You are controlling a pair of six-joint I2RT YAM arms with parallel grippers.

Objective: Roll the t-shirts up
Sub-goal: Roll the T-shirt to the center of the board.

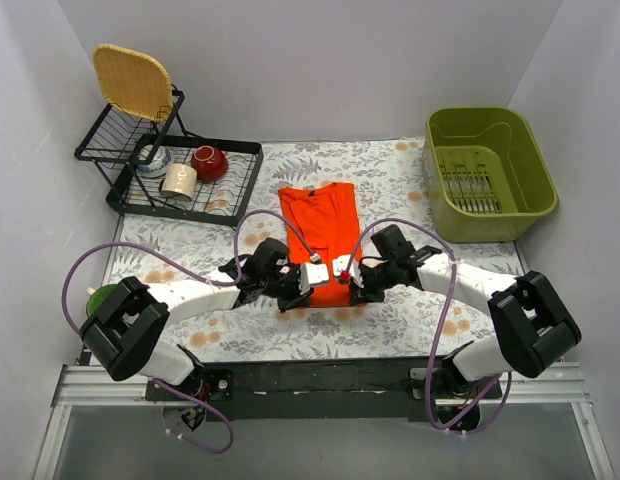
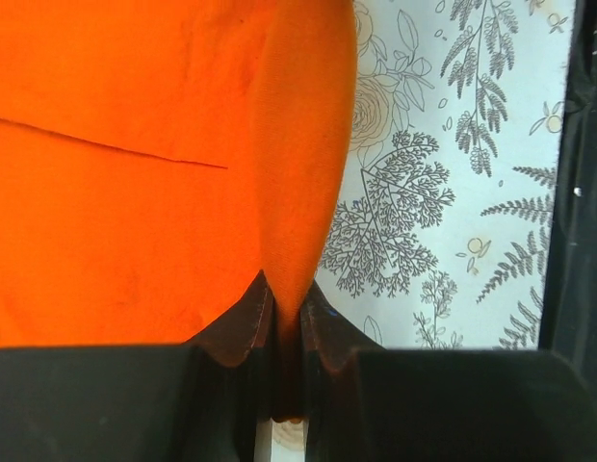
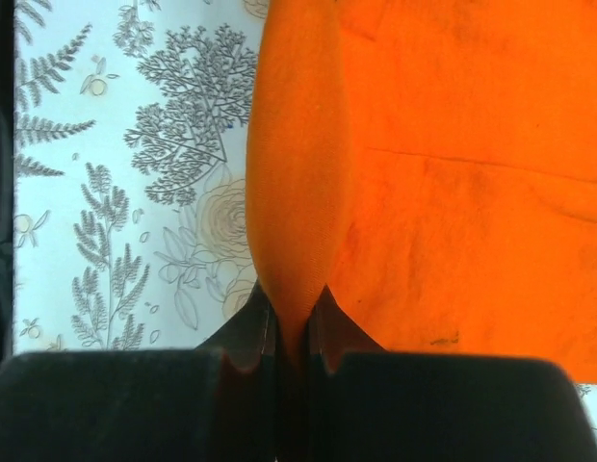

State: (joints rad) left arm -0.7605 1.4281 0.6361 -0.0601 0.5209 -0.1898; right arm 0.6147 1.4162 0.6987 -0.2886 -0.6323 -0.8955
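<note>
A bright orange-red t-shirt [image 1: 322, 225] lies folded into a long narrow strip on the floral tablecloth, running from the table's middle toward me. My left gripper [image 1: 308, 283] is shut on the shirt's near edge at its left corner; the left wrist view shows a fold of the t-shirt [image 2: 289, 192] pinched between the fingers. My right gripper [image 1: 346, 277] is shut on the near edge at the right corner; the right wrist view shows a fold of the t-shirt [image 3: 298, 192] pinched the same way. Both grippers sit close together at the shirt's near end.
A black dish rack [image 1: 180, 180] at the back left holds a red-brown bowl [image 1: 209, 161], a white mug [image 1: 178, 180] and a woven tray [image 1: 135, 80]. A green basin [image 1: 488, 172] stands at the back right. A green object [image 1: 98, 300] sits at the left edge.
</note>
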